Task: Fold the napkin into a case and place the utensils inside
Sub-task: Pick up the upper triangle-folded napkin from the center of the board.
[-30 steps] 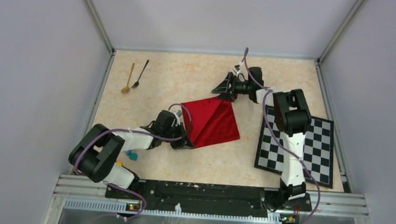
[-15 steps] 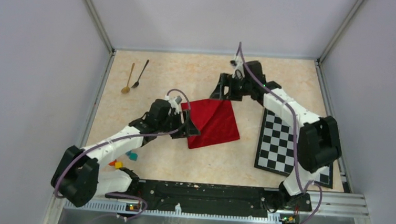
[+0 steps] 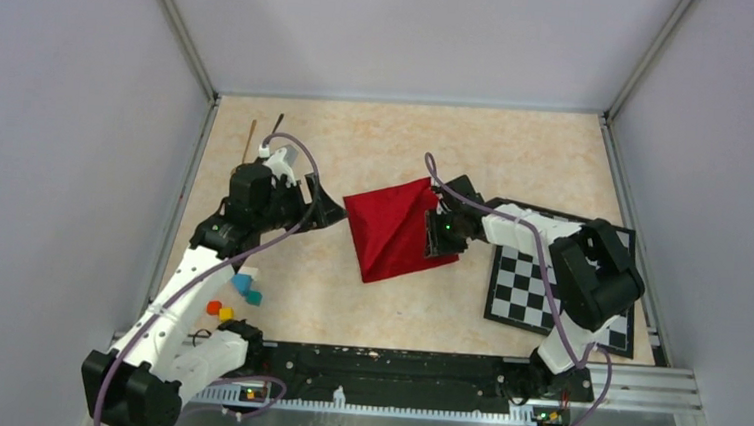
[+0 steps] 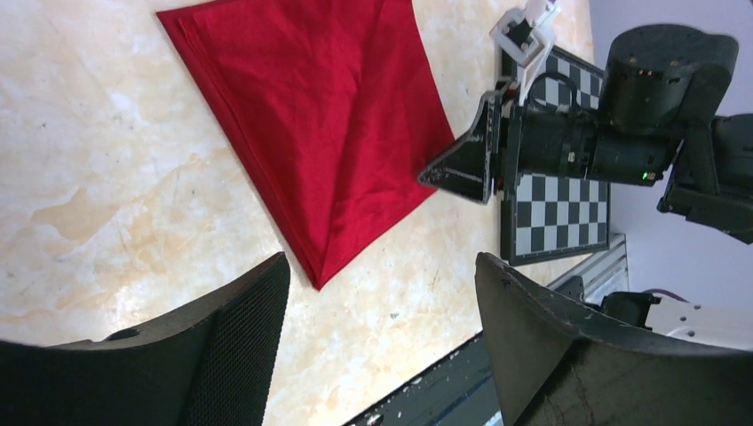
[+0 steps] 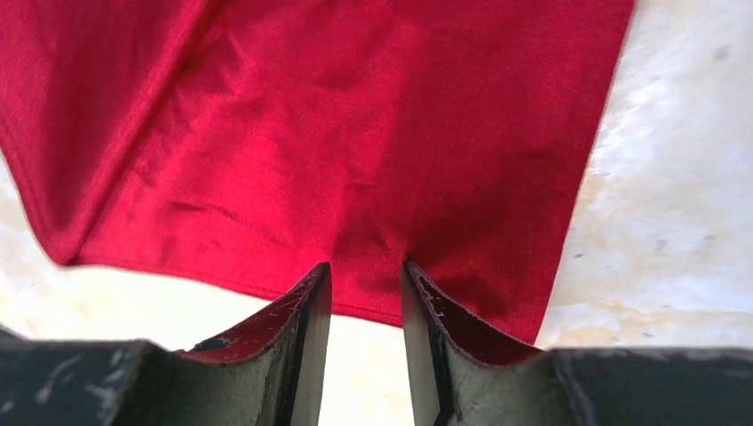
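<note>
The top camera looks down on the whole table (image 3: pixel 377 153). Both wrist cameras sit close; all see the napkin (image 3: pixel 397 229).

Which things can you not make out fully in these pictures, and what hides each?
Top view: spoons, partly hidden behind the left arm.
Top view: chequered mat, partly under the right arm.
Right wrist view: whether the right tool grips the napkin; fingers block it.

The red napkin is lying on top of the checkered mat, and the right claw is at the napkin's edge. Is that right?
Not quite. The napkin lies on the bare table beside the checkered mat, not on top of it. The top external view shows a strip of table between them. The right gripper is at the napkin's edge, as you said.
</note>
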You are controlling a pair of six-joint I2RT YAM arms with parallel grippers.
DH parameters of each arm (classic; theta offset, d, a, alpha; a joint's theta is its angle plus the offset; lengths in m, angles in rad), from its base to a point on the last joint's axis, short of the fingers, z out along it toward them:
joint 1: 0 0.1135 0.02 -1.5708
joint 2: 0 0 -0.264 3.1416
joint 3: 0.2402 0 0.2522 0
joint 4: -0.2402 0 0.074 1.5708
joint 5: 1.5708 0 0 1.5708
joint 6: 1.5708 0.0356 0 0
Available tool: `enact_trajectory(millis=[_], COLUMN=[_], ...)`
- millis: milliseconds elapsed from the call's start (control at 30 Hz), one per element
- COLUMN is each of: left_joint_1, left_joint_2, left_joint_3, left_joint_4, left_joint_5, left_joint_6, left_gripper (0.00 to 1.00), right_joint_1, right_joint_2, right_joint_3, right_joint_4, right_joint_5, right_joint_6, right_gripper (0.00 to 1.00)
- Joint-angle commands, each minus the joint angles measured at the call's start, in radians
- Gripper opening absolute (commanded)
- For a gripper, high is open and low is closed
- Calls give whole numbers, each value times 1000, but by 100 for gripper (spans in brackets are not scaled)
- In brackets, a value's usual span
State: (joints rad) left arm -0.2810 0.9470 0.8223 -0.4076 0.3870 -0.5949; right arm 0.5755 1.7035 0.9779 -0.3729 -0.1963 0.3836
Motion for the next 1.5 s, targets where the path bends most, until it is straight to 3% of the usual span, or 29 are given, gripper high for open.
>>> enact_trajectory(millis=[0,167,233,367,467,567,633,667,700,867,1133,1467], left_joint_1=[6,11,15,34,100,176,207,212,216,227,242,251], left_joint_2=[-43,-60,-58,-33,5,37,46,49,49,38,43,49], left_joint_3=[-12,-23,-27,-40,-59,-82,-88,-89,-90,-114,-152,-156], left_joint_4=[-30,-36,-39,-47,-25,18,35,42,44,45,69,71], left_joint_5=[31,31,13,-83,-52,47,82,92,99,101,127,144], left_joint_6=[18,24,29,53,62,52,47,47,48,67,69,82], left_gripper=[81,81,81,85,87,88,88,88,88,88,88,88], right_joint_1=[-4,-4,36,229,365,461,487,491,494,510,510,510], right_joint_2=[54,47,-2,-85,-42,48,99,126,147,186,226,261], right_joint_3=[19,84,130,213,252,312,348,375,390,415,413,385], right_joint_4=[-63,-141,-159,-193,-201,-250,-276,-291,-302,-304,-301,-274], right_joint_5=[261,395,388,369,286,345,366,378,390,421,437,446], right_joint_6=[-55,-89,-114,-149,-140,-137,-137,-135,-136,-147,-152,-163], right_gripper=[35,36,48,85,93,86,69,50,46,50,38,38])
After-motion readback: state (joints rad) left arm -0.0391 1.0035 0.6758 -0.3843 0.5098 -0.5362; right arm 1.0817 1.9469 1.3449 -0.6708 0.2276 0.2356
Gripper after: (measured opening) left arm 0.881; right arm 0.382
